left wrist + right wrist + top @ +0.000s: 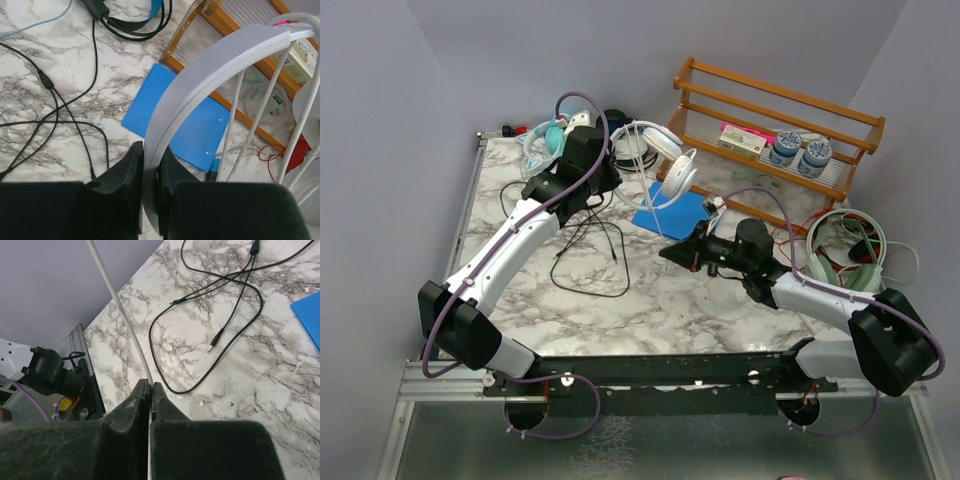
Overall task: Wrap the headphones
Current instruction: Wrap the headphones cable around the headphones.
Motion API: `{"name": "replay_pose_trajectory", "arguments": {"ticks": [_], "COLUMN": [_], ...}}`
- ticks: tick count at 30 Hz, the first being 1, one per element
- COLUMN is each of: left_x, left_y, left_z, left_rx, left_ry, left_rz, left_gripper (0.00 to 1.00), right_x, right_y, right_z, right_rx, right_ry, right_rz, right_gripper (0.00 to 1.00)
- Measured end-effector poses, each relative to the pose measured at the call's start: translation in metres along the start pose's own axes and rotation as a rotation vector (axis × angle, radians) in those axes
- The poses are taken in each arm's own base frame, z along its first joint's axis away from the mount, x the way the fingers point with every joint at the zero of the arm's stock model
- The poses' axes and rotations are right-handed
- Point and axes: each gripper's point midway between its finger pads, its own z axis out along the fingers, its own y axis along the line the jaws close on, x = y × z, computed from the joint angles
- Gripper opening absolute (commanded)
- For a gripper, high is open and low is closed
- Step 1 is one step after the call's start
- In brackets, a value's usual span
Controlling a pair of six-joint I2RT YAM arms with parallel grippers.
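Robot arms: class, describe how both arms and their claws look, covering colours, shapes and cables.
The left arm and right arm have rounded white shells between bulky black joints. A purple cable loops along each. A green light shows near the right wrist. The left claw and right claw are matt black, with two blocky fingers tapering to the tips.

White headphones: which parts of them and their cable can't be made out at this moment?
- Left wrist: the white headphones show the headband, clamped in the left gripper. The ear cups are largely cut off at the right edge.
- Right wrist: the white cable disappears between the fingers of the right gripper, and its plug is out of frame.
- Top external: the left arm's wrist covers the grip on the headband.
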Motion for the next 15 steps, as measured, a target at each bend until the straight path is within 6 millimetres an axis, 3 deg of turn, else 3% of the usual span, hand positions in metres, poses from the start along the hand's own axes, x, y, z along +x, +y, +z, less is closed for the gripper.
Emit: {"name": "replay_pose_trajectory", "arguments": {"ticks": [7, 15], "left_x": [0.006, 0.019], "left_y": [0.009, -0.005], "left_z": [0.0, -0.005], "left_rx": [-0.007, 0.094], "left_ry": [0.047, 0.125], "left_rz": [-0.004, 0.04], "left_gripper": [0.0, 0.0], "right_x": [-0.001, -0.005], "right_y": [-0.018, -0.035], "right_z": [-0.001, 0.005], "right_rx": [0.099, 0.17], "right_ry": [-0.041, -0.061], "right_rz": [0.028, 0.043], "right_gripper": [0.0, 0.01]}}
